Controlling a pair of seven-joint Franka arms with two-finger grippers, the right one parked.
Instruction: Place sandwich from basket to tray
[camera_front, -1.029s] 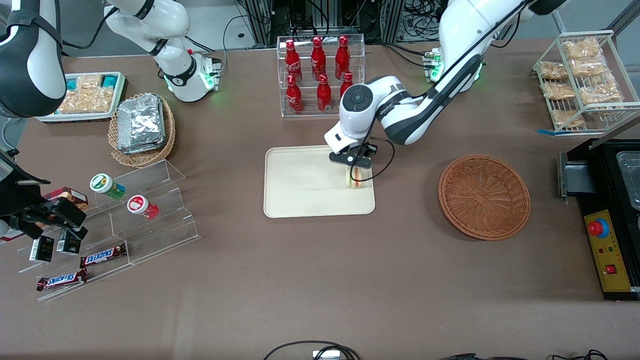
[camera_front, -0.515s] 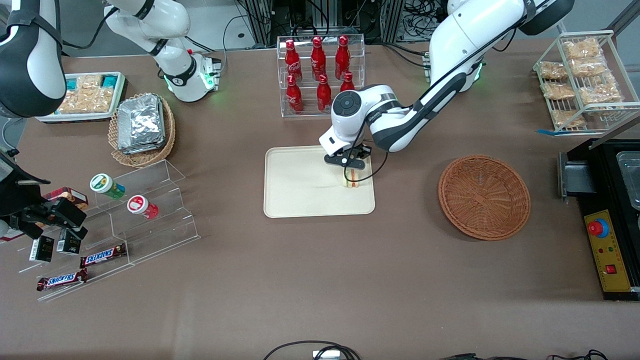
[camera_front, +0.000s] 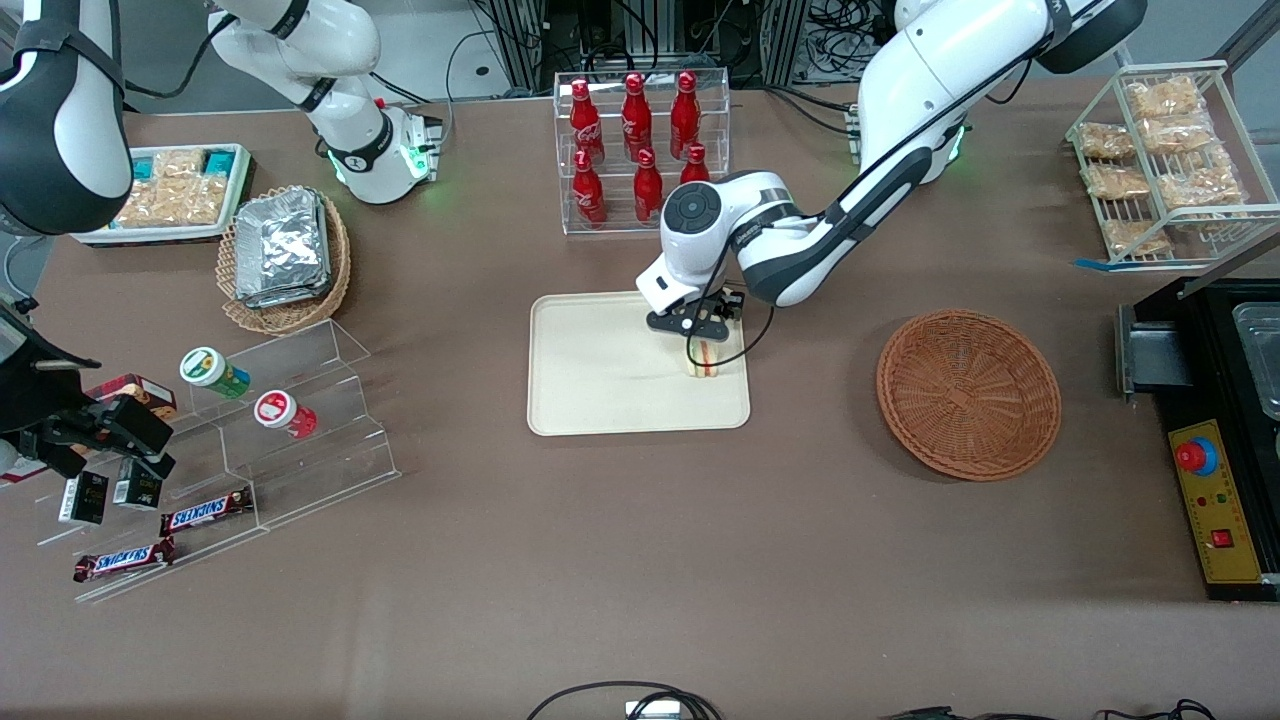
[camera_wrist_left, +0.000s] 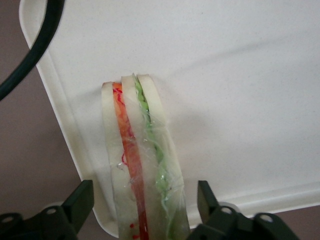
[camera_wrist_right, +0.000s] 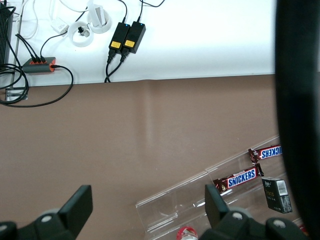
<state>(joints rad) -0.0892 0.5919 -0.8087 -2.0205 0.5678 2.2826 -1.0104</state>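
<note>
Brown table (camera_front: 640, 560), tray (camera_front: 590, 390), basket (camera_front: 968, 393)

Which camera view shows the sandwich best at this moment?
The left wrist view: the sandwich fills it, filling layers clear, standing on the tray between the open gripper fingers. The front view shows it small, partly under the gripper. The right wrist view misses it.

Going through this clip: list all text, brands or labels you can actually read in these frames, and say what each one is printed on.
"SNICKERS": on the two chocolate bars by the clear stepped stand; also readable in the right wrist view.
Red bottles: white script, too small to read.
Small dark boxes: print unreadable.
The sandwich on the tray has no label; the claw is open around it.
</note>
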